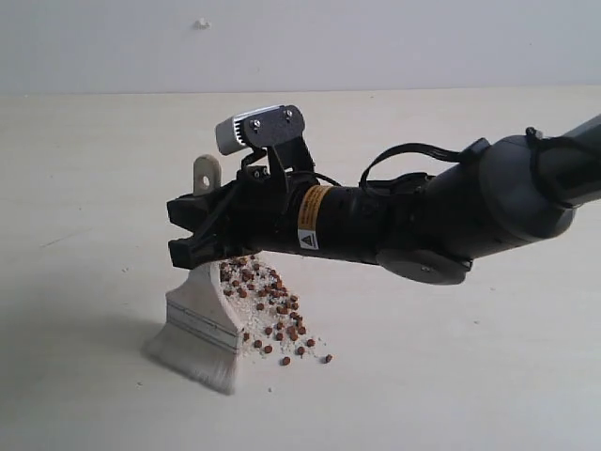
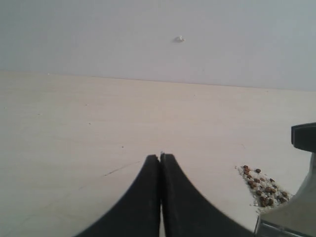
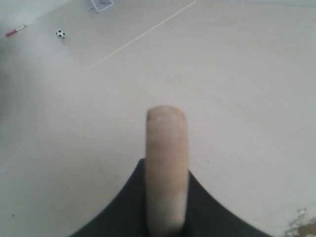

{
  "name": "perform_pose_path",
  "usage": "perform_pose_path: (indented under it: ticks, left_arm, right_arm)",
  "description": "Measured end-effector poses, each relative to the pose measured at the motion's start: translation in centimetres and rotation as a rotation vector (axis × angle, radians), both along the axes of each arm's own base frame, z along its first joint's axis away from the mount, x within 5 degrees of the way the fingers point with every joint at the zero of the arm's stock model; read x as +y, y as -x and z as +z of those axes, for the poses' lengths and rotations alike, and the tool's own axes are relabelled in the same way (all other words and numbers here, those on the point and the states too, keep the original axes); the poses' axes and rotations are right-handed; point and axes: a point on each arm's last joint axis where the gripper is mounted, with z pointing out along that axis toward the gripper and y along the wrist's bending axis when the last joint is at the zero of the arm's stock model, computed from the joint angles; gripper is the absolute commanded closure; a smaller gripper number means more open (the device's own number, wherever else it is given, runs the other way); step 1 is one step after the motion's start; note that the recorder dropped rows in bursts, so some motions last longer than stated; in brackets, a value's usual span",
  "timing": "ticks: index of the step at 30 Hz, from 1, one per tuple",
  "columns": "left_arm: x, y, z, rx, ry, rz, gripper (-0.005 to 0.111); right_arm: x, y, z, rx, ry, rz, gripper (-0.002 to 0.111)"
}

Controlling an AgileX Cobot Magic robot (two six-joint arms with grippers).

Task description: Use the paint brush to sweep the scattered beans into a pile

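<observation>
The paint brush point(image 1: 201, 318) stands tilted on the pale table point(image 1: 451, 376), its whitish bristles point(image 1: 195, 359) pressed on the surface. Its handle's holed end point(image 1: 207, 173) sticks up behind the gripper. My right gripper point(image 1: 177, 230) reaches in from the right and is shut on the wooden handle point(image 3: 167, 143), which rises between its black fingers point(image 3: 128, 207). Reddish-brown beans point(image 1: 272, 305) mixed with pale grains lie in a loose cluster just right of the brush head. My left gripper point(image 2: 160, 158) is shut and empty, high over bare table, with the beans point(image 2: 261, 186) and the ferrule point(image 2: 291, 217) off to its side.
A grey wall point(image 1: 376, 38) with a small white speck point(image 1: 202, 23) bounds the far edge of the table. The right wrist view shows a tiny football point(image 3: 60, 34), a red pen point(image 3: 16, 30) and a white mesh object point(image 3: 102, 4) far off.
</observation>
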Motion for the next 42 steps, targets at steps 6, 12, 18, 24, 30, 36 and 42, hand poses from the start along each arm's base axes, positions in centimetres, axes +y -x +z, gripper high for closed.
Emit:
perform_pose_path:
  ticks: [6, 12, 18, 24, 30, 36, 42]
  left_arm:
    - [0.0, 0.0, 0.0, 0.0, 0.0, 0.0, 0.107]
    - [0.0, 0.0, 0.0, 0.0, 0.0, 0.0, 0.107]
    - [0.0, 0.0, 0.0, 0.0, 0.0, 0.0, 0.107]
    - [0.0, 0.0, 0.0, 0.0, 0.0, 0.0, 0.107]
    - [0.0, 0.0, 0.0, 0.0, 0.0, 0.0, 0.107]
    - [0.0, 0.0, 0.0, 0.0, 0.0, 0.0, 0.107]
    - [0.0, 0.0, 0.0, 0.0, 0.0, 0.0, 0.107]
  right_arm:
    - [-0.1, -1.9, 0.6, -0.034, 0.078, -0.044, 0.108]
    - [-1.2, -3.6, 1.0, -0.055, 0.102, -0.096, 0.108]
    - [-1.4, -3.8, 1.1, -0.05, 0.098, -0.104, 0.108]
    - [-1.6, -3.5, 3.1, -0.062, 0.073, -0.107, 0.108]
    - [-1.9, -1.7, 7.2, -0.095, 0.045, 0.015, 0.108]
    - [-2.4, 1.0, 9.4, -0.132, 0.13, 0.239, 0.108]
    - [-3.8, 3.2, 9.0, -0.15, 0.136, 0.645, 0.108]
